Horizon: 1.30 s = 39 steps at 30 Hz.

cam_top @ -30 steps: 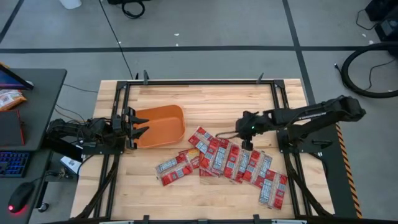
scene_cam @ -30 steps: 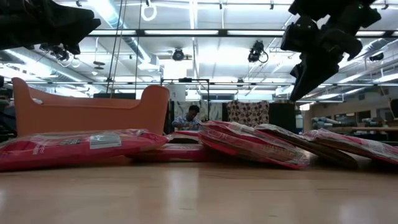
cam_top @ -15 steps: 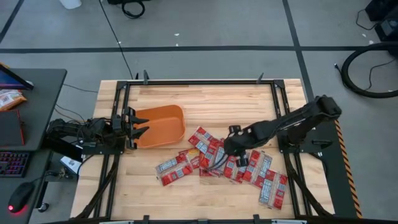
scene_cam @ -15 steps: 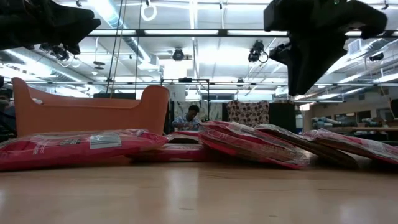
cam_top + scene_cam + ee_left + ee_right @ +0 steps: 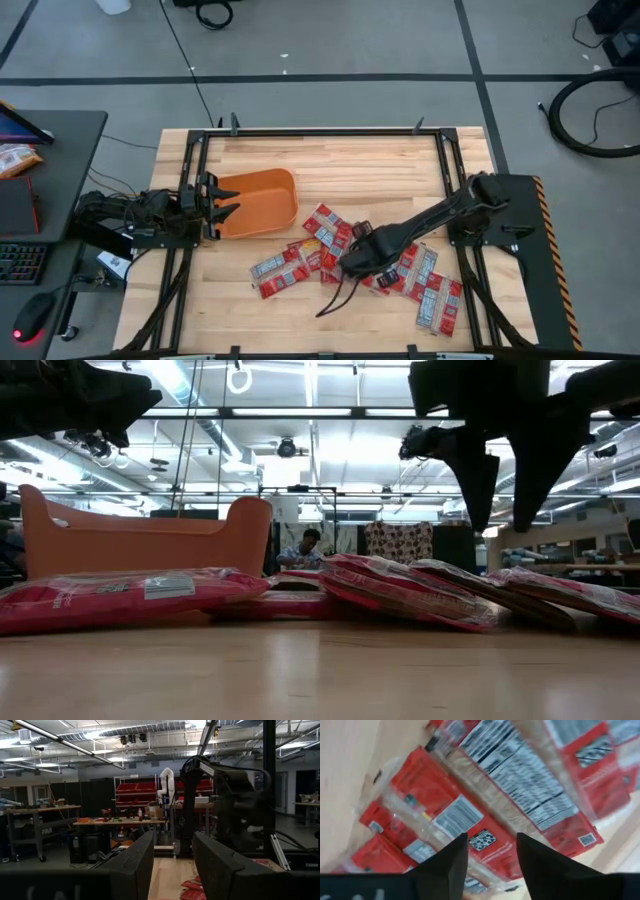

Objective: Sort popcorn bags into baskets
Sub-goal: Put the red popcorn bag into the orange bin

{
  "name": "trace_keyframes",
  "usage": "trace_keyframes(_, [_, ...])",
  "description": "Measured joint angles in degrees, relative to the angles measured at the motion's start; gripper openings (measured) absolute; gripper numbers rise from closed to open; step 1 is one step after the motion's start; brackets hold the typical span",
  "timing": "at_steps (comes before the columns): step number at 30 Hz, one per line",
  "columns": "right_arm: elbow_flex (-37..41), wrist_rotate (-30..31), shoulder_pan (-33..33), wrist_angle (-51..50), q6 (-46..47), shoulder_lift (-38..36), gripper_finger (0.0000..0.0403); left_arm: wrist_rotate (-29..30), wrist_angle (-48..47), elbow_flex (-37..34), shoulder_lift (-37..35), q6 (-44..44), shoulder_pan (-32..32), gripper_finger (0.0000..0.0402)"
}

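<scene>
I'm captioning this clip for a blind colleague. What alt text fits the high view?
The right gripper hangs open over a heap of red popcorn bags on a wooden table. The left gripper, open, sits at an orange tub nearby.

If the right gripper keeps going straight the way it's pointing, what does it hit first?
Most likely a popcorn bag: the right gripper, open, points down at the overlapping red bags, one directly ahead between its tips. How far off is unclear.
</scene>
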<state>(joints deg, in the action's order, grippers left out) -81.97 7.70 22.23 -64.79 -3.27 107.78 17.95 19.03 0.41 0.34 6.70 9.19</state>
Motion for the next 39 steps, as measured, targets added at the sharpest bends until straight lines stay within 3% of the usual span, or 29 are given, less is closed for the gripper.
trace_keyframes(14, [-9.81,-2.81,0.06,-7.28,-12.79,10.34,0.0183,-0.02,0.00,0.00,0.02,-0.01,0.00,0.0141])
trace_keyframes(26, [-10.06,0.47,-2.52,-3.40,-15.47,9.04,0.0166,0.00,0.00,0.00,0.00,-0.01,-0.01,0.0141])
trace_keyframes(31, [-10.04,4.73,-3.78,-3.03,-16.12,9.27,0.0165,-0.02,-0.02,0.00,0.02,0.00,0.00,0.0141])
trace_keyframes(39, [-10.04,4.23,-5.92,-2.16,-22.04,9.27,0.0165,-0.02,-0.02,0.02,0.00,0.00,-0.02,0.0141])
